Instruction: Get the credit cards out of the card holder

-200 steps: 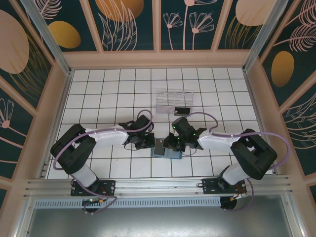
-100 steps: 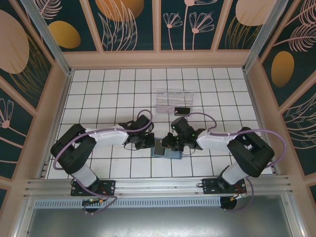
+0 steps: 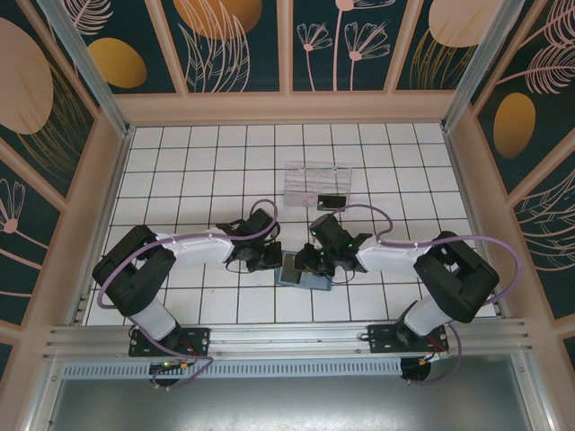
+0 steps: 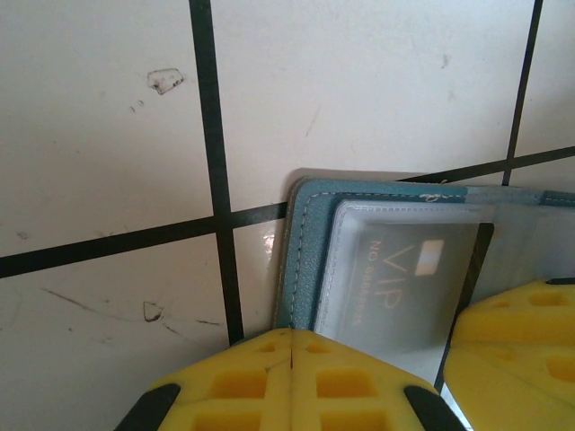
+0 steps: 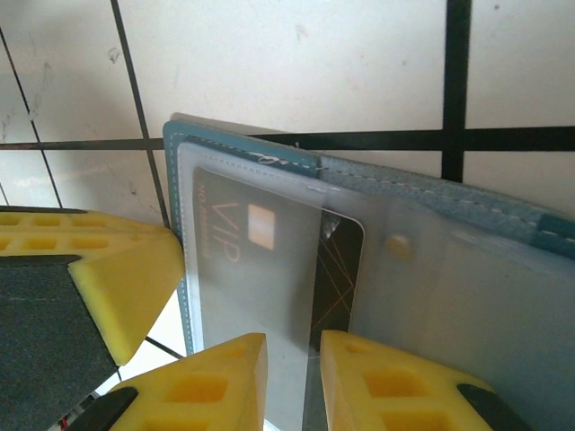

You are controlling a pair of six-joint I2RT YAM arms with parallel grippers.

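Top external: card holder (image 3: pixel 305 278) open and flat on white tiled table (image 3: pixel 180 162), centre, close to near edge. Clear tray (image 3: pixel 316 180) farther back, well apart from holder. Small black rectangle (image 3: pixel 331 201) at tray's near right corner.

Left wrist: left fingers (image 4: pixel 260 382) fully shut, yellow pads pressed together, nothing between them. Tips over a corner of the holder, at its teal stitched border. Touching or just above: can't tell. Black card (image 4: pixel 404 278) marked VIP inside clear pocket (image 4: pixel 346 224), just beyond the tips.

Right wrist: right fingers (image 5: pixel 216 382) slightly apart, narrow gap only. Tips at the edge of the clear pocket, one on each side of it, with bare black part of the VIP card (image 5: pixel 343 278) showing past it. Grip on the card: can't tell, nothing plainly clamped. One black card in the pocket, looking grey under the plastic, its bare black edge sticking out toward holder's middle. Yellow pad of left fingers just beside holder's short end in same view
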